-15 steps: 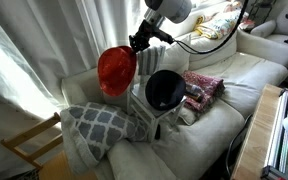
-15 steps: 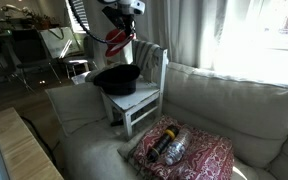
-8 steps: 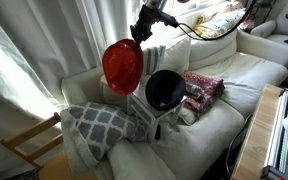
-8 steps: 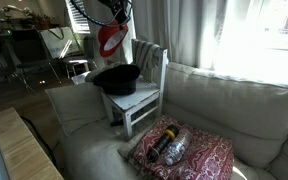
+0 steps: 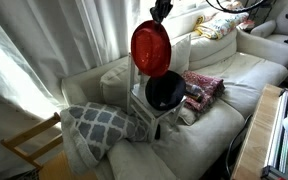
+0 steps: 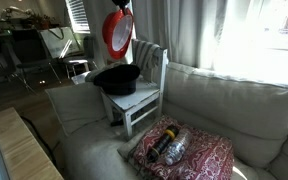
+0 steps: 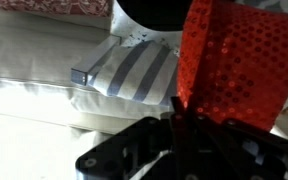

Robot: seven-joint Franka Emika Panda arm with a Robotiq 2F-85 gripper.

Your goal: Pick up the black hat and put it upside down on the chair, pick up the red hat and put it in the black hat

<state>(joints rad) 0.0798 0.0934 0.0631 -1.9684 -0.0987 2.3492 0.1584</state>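
Note:
The red hat (image 5: 151, 47) hangs in the air by its brim, with my gripper (image 5: 162, 10) shut on its upper edge. In both exterior views it is above the black hat (image 5: 164, 92), apart from it. The black hat (image 6: 116, 78) lies upside down on the seat of the white chair (image 6: 144, 102), its dark hollow facing up. In the wrist view the sequinned red hat (image 7: 234, 60) fills the right side, pinched in my gripper (image 7: 177, 112), and the black hat (image 7: 154, 12) shows at the top edge.
The chair stands on a cream sofa (image 6: 224, 105). A grey patterned cushion (image 5: 99, 122) and a red patterned cushion (image 5: 202, 85) lie on either side of it. A bare-wood chair frame (image 5: 29, 145) stands by the curtain (image 5: 44, 40). A wooden table edge (image 6: 24, 150) lies in front.
My gripper has carried the red hat upward and sideways, from beside the chair to a spot above the black hat. The black hat has not moved.

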